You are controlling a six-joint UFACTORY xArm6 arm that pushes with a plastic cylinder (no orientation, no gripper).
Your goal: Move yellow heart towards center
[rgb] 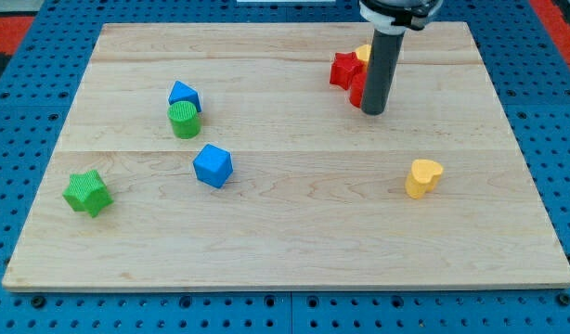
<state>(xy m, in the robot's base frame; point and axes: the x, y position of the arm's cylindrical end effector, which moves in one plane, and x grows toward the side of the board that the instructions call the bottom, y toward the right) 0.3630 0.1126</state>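
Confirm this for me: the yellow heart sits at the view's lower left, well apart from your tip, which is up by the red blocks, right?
Not quite. The camera view shows the yellow heart at the view's lower right, not lower left. The rest holds: it lies well apart from my tip, which is up by the red blocks.

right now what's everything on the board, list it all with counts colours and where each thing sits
yellow heart: 1, yellow, right side of the board, below the middle row, alone
red blocks: a cluster, count unclear as the rod hides part, red, top right of centre; one is a star, the shape of the one beside it cannot be made out
yellow block: 1, yellow, at the cluster's top edge, mostly hidden, shape unclear
blue triangular block: 1, blue, upper left, touching the green one below it
green cylinder: 1, green, just below the blue triangular block
blue cube-like block: 1, blue, left of centre
green star: 1, green, far left, lower part
wooden board: 1, pale wood, on a blue pegboard
my tip: 1, dark rod, against the red cluster, well above the yellow heart
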